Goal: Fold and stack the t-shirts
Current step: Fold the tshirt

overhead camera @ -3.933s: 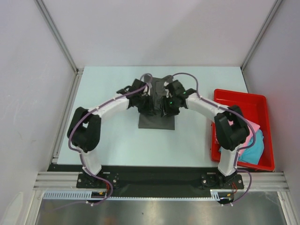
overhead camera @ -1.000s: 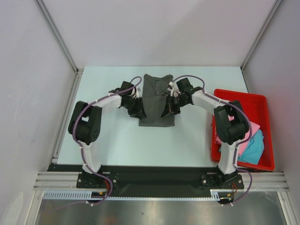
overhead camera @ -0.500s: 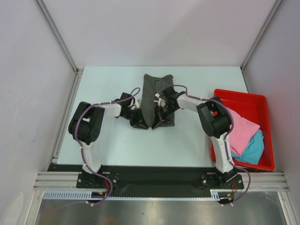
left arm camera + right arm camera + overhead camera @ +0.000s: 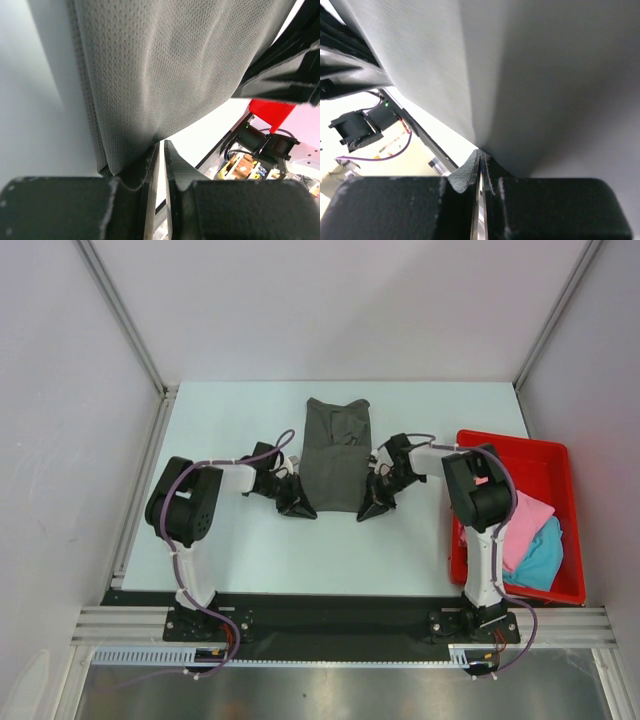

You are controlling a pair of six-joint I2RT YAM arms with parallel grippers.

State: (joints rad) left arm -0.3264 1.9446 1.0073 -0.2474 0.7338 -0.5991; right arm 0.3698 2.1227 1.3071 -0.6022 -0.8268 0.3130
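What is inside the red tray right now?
A pink t-shirt and a turquoise t-shirt. The right arm covers part of them; anything underneath is hidden.

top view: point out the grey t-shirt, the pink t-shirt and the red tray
grey t-shirt (image 4: pixel 335 455), top external view, middle of the folded cloth
pink t-shirt (image 4: pixel 530 520), top external view, its exposed upper surface in the tray
red tray (image 4: pixel 535 470), top external view, bare floor near its far wall

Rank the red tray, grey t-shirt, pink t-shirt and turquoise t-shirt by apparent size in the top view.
1. red tray
2. grey t-shirt
3. pink t-shirt and turquoise t-shirt: unranked, since both are bunched and partly covered, and their visible patches look alike.
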